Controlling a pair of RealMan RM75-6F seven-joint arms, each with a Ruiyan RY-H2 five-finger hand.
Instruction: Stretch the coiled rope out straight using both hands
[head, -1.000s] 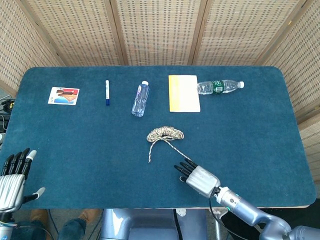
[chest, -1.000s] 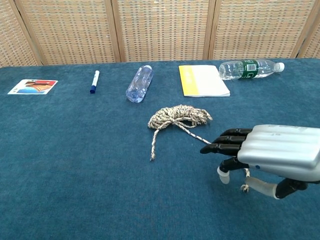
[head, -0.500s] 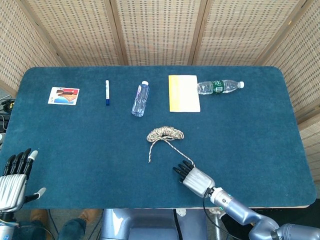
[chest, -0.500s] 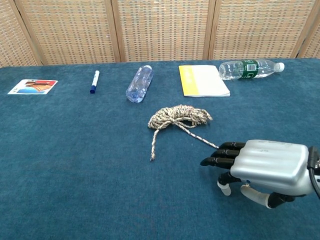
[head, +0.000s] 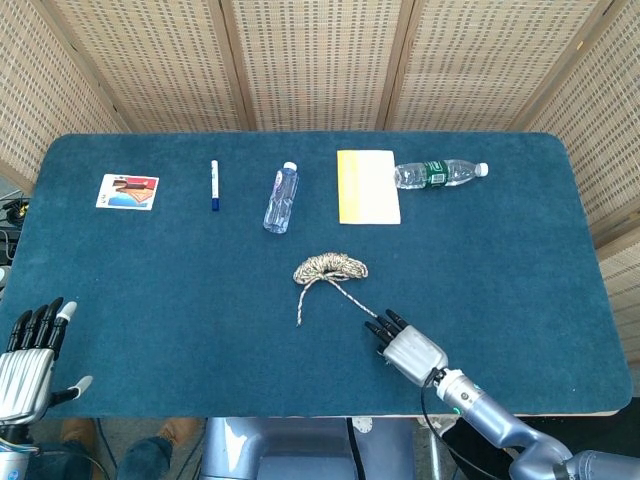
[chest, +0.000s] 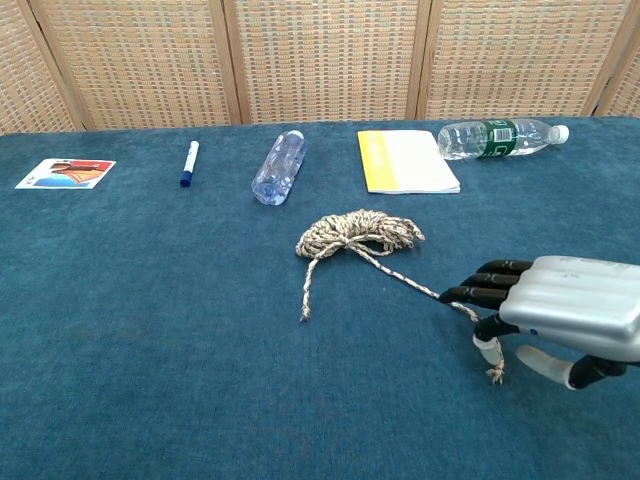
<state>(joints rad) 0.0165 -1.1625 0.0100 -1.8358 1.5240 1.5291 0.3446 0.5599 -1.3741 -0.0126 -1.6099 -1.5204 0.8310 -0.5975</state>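
The speckled rope lies coiled at mid-table, and the chest view shows the coil too. One short tail ends to the front left. A longer tail runs front-right and ends frayed beside the thumb of my right hand. My right hand hovers low over that tail with its dark fingers stretched toward the coil, holding nothing. My left hand shows only in the head view, off the table's front-left corner, with its fingers apart and empty.
Along the far side lie a picture card, a blue pen, a clear bottle, a yellow notebook and a green-labelled bottle. The table's front edge runs just behind my right wrist.
My right hand has shifted to the right, uncovering the frayed end of the long tail. The rope and my left hand have stayed where they were.
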